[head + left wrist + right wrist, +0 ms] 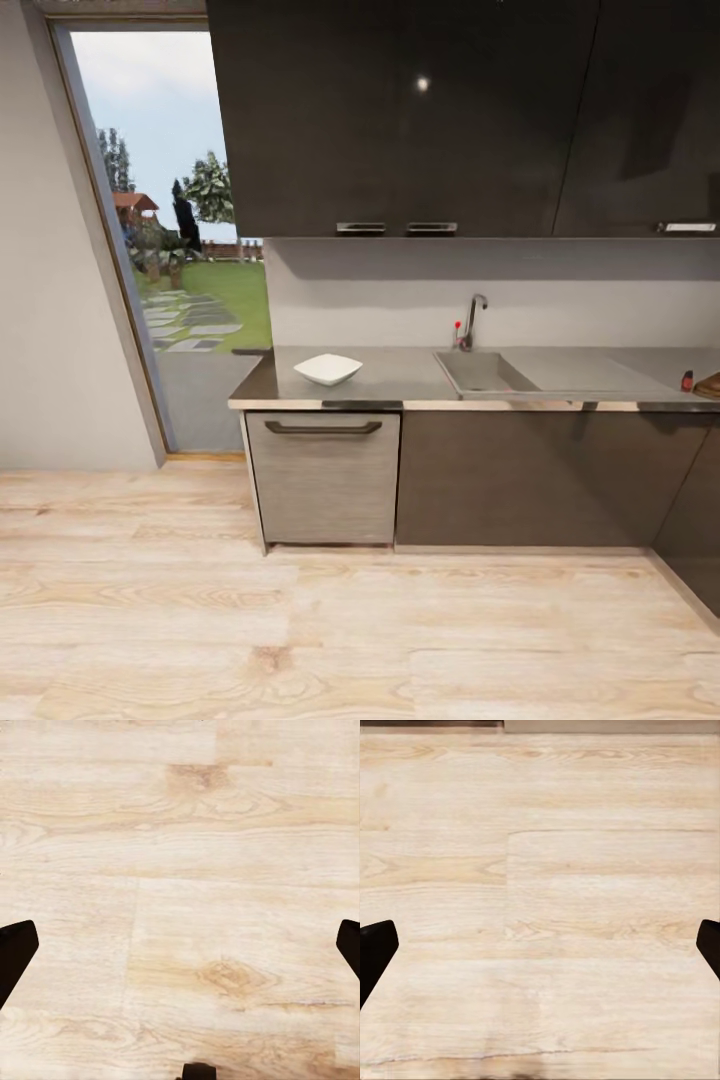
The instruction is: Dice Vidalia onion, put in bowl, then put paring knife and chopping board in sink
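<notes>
In the head view, a kitchen wall is seen from a short way back across a pale wood floor [300, 640]. A grey countertop [400, 375] is carried on dark cabinets, with one drawer [322, 478] marked by a black handle. A white bowl [327, 368] is set on the countertop above that drawer. To its right the sink [485, 373] is sunk into the counter, with a chrome faucet [471, 320] and red knob behind the basin and a flat drainboard stretching rightward. At the far right edge a brown sliver of the board [709, 386] is cut off by the frame, and just beside it a small red-and-dark item, possibly the knife [687, 381], is too small to be made out. The onion cannot be made out inside the basin. Dark cupboards are hung above, and a tall window [175, 200] on the left is opened onto a garden.

In the left wrist view, the left gripper [180, 952] is shown spread wide, its dark fingertips [13, 952] at opposite edges, with nothing but floor planks between the jaws.

In the right wrist view, the right gripper [540, 952] is likewise released, fingertips [373, 954] far apart, with bare planks between and beyond them.
</notes>
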Controlling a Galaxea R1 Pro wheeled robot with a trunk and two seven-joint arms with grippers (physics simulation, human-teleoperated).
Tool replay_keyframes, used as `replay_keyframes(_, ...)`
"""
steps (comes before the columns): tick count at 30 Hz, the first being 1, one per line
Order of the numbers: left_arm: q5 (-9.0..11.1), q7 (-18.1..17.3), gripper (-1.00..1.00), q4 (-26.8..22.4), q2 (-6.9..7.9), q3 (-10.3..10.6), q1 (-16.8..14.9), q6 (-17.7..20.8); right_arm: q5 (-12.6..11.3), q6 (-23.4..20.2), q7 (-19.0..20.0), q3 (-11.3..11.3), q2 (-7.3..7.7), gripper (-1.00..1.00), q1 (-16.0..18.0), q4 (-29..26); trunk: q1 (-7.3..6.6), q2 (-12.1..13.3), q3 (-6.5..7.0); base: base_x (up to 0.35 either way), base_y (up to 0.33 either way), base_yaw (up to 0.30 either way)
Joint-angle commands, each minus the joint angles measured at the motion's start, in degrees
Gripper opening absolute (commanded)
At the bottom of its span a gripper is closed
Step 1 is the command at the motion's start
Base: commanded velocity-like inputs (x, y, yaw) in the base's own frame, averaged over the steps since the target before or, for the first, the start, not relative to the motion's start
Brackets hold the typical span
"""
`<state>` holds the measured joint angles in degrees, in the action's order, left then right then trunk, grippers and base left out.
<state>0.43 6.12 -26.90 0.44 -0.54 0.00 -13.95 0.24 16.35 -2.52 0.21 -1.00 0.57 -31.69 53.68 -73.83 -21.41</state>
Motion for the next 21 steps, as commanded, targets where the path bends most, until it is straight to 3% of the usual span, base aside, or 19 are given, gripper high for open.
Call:
replay_keyframes(1, 0.04, 0.12, 1.0, -0.04, 0.0, 0.02, 0.0, -0.11, 0.01, 0.15, -0.21, 0.03, -0.02, 1.0, 0.02, 0.53, -0.22, 0.38, 0.13, 0.0, 0.0, 0.0)
replay_keyframes(9, 0.07, 0.12, 1.0, -0.08, 0.0, 0.02, 0.0, -0.11, -0.06, 0.09, -0.2, 0.1, -0.22, 1.0, 0.03, 11.94, -1.98, 3.59, 1.57, 0.0, 0.0, 0.0)
replay_keyframes(14, 0.1, 0.12, 1.0, -0.08, 0.0, 0.02, 0.0, -0.14, -0.13, 0.02, -0.2, 0.13, -0.36, 1.0, 0.02, 23.18, -3.08, 5.6, 2.47, 0.0, 0.0, 0.0)
replay_keyframes(21, 0.1, 0.12, 1.0, -0.08, 0.0, 0.02, 0.0, -0.17, -0.1, 0.09, -0.2, -0.06, -0.37, 1.0, 0.02, 25.27, -4.62, 8.4, 3.72, 0.0, 0.0, 0.0)
